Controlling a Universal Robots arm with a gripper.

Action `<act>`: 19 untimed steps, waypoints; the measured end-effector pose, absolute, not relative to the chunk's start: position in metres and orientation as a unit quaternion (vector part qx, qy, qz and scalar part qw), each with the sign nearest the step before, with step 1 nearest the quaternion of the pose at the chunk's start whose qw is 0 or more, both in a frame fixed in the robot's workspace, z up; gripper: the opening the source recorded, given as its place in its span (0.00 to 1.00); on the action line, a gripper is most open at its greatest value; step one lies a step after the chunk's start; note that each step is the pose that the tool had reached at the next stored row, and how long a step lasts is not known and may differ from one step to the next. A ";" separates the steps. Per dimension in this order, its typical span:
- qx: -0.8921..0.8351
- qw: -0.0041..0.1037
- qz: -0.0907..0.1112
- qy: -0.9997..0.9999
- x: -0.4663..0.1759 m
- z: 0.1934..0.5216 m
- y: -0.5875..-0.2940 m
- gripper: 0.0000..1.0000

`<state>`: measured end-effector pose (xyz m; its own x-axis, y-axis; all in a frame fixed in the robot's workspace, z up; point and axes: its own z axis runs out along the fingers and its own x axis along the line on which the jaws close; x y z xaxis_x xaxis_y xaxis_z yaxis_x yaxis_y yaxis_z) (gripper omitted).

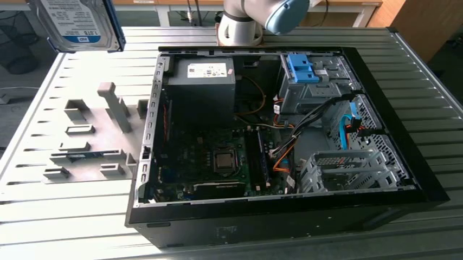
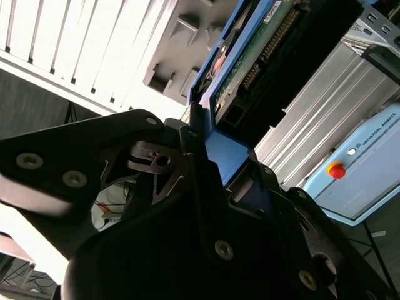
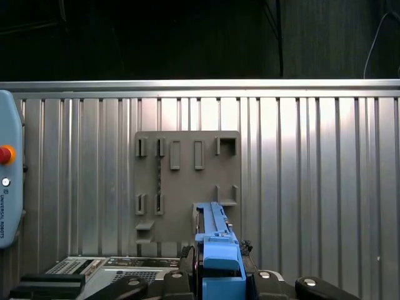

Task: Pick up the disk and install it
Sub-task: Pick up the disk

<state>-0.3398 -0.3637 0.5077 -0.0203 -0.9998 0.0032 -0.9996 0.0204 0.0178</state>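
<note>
In the exterior view, the disk (image 1: 76,24) hangs high in the air at the far corner on that view's left. It is up off the table (image 1: 43,216) and well apart from the open computer case (image 1: 405,162). The grey rack (image 1: 94,135) beside the case has no disk in it. Inside the case, a blue clip (image 1: 302,67) sits in the drive bay, but I see no silver drive with it.

In the second wrist view, my claw (image 2: 209,169) is closed tight on the blue frame of the disk. The black fingers (image 2: 194,134) press on both sides of it. The green underside of the disk faces the camera.

In the first wrist view, the blue frame sticks out from my claw, and the grey rack lies on the table far below.

So I think the picking up is done. The putting in is not done yet, because the disk is not in the case.
</note>
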 end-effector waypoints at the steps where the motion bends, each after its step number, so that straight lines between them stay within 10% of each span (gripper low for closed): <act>1: 0.700 0.007 -0.005 -0.714 -0.338 0.508 -0.364 0.36; 19: 0.700 0.007 -0.005 -0.714 -0.332 0.508 -0.364 0.36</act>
<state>-0.3321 -0.3636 0.5077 -0.0203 -0.9998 0.0032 -0.9996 0.0204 0.0178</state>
